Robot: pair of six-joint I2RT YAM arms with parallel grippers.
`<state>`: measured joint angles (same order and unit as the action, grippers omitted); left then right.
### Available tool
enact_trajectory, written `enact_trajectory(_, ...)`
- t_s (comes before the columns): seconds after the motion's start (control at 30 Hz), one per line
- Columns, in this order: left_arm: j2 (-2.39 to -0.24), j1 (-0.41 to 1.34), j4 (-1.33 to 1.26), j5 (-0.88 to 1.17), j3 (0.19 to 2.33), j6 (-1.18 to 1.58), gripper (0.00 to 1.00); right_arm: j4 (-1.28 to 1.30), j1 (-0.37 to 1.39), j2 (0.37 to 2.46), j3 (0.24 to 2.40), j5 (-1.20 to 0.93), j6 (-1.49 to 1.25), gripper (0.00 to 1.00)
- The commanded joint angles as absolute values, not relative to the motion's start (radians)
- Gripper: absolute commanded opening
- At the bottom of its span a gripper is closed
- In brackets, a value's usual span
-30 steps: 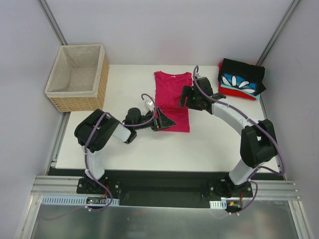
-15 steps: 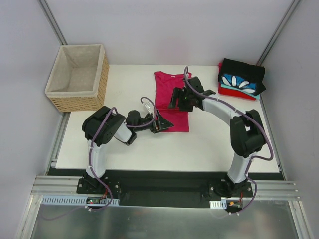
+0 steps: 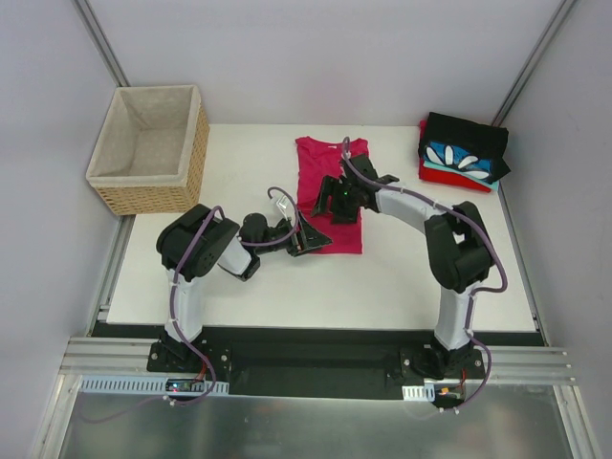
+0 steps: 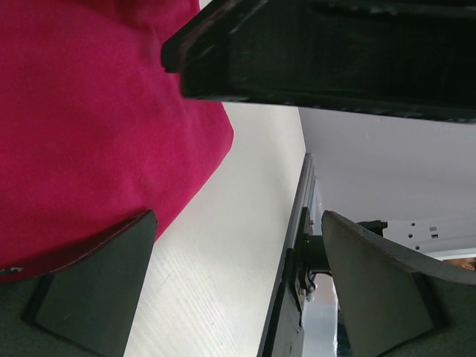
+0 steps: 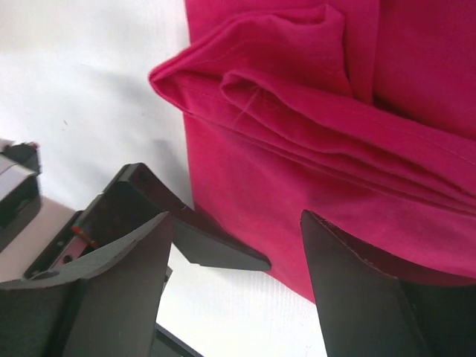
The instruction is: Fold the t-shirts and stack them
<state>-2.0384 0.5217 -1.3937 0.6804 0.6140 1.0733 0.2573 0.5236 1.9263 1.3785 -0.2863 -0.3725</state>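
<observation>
We see a woven wicker basket point(image 3: 158, 199), its beige lining showing, by the counter's point(image 3: 402, 277) far left corner. Mid-counter lies the magenta-pink short-sleeved t-shirt point(image 3: 320, 163). Our left gripper point(image 3: 316, 237) gapes at its near left corner, and our right gripper point(image 3: 328, 203) stands open over its left edge. At the far right corner, a black t-shirt point(image 3: 469, 134) tops a blue petal-print t-shirt point(image 3: 459, 160) and a red t-shirt point(image 3: 454, 179).

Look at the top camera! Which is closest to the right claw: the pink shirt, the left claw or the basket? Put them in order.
1. The pink shirt: directly under the right claw.
2. The left claw: close by, at the shirt's near-left edge.
3. The basket: far away, back left corner.
</observation>
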Motion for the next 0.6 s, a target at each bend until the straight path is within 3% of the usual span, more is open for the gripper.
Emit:
enact_trajectory(0.0,-2.028,0.512,-1.448,0.69,0.58,1.026,0.94,0.232,0.525,1.959,1.416,-0.321,-0.408,0.73)
enact_trajectory(0.57,-2.031,0.512,-1.442,0.706,0.558,1.028,0.94,0.212,0.491,2.173,1.687,-0.259,-0.374,0.73)
